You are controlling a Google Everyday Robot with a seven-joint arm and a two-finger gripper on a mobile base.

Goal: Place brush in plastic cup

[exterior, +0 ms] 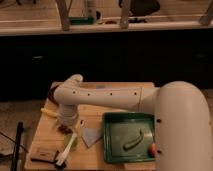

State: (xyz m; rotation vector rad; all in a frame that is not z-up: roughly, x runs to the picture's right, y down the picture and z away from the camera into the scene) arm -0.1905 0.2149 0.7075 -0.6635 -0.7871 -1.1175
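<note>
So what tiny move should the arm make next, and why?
Probably ease the gripper down onto the brush. The brush lies flat on the wooden table, its white handle running from just under the gripper toward the front edge, so it looks not yet picked up. What seems to be a flat grey cloth sits between it and the green tray.

The scene is dim and warm-toned, and the band behind the table (46,136) is nearly black. The gripper (65,128) hangs in shadow over the table's left part.
</note>
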